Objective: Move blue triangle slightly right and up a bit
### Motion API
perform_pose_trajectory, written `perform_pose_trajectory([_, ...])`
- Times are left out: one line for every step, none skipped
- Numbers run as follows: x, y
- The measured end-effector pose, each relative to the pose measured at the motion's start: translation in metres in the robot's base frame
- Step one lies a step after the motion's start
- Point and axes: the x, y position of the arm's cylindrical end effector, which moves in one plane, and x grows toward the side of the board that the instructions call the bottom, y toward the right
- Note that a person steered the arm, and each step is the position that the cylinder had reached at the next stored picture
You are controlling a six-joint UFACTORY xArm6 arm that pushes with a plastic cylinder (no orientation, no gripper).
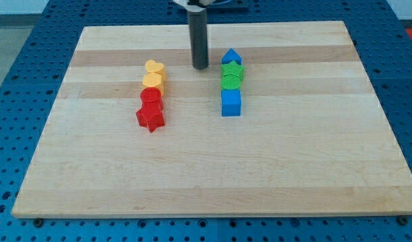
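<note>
The red star block (150, 119) lies nearest you. The blue triangle (231, 56) tops the right column, touching the green block (232, 70). My tip (201, 67), clawless, sits at its 9 o'clock. Judged light, rigid, slippery; push its 7 o'clock face.

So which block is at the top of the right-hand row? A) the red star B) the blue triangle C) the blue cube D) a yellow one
B: the blue triangle tops that row, above two green blocks and the blue cube; my tip is just to its left.
</note>
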Motion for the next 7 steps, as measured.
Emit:
perform_pose_trajectory([0.002,0.033])
perform_pose_trajectory([0.002,0.065])
perform_pose_trajectory([0.002,0.100])
perform_pose_trajectory([0.002,0.133])
perform_pose_trajectory([0.002,0.158])
perform_pose_trajectory([0.000,0.179])
perform_pose_trajectory([-0.015,0.194])
